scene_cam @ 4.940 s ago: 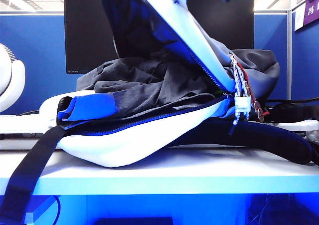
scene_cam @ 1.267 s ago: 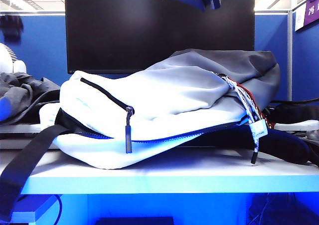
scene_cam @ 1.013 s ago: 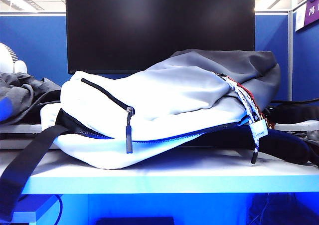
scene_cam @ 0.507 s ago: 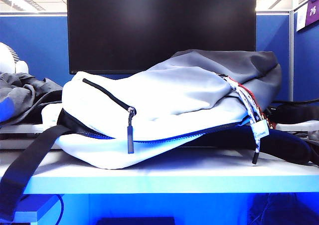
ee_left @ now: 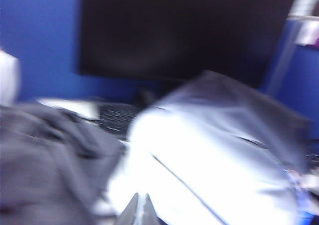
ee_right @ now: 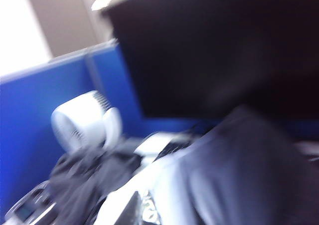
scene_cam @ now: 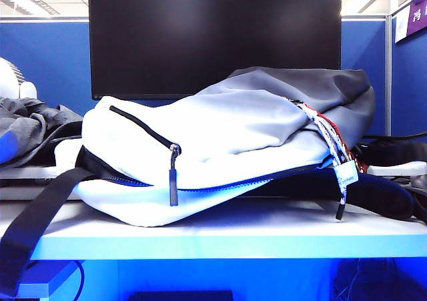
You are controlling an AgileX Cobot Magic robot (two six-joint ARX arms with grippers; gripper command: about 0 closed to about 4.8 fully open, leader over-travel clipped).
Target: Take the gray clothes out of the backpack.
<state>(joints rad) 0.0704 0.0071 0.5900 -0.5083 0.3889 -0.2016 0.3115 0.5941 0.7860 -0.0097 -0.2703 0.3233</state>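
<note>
Both jaws shut — backpack [scene_cam: 220, 154] unmoved

Legible text: none. Purple wall sign [scene_cam: 418, 14], upper right above the blue partition in the exterior view: white characters, cropped at the frame edge, unreadable. Both wrist views: motion-blurred, no lettering discernible.

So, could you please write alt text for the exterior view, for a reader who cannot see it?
A large white and light gray fabric backpack lies on its side on a white table, flap down. A crumpled bundle of dark gray clothes lies outside the backpack at the view's left edge. A black monitor stands behind; no gripper shows here.
</note>
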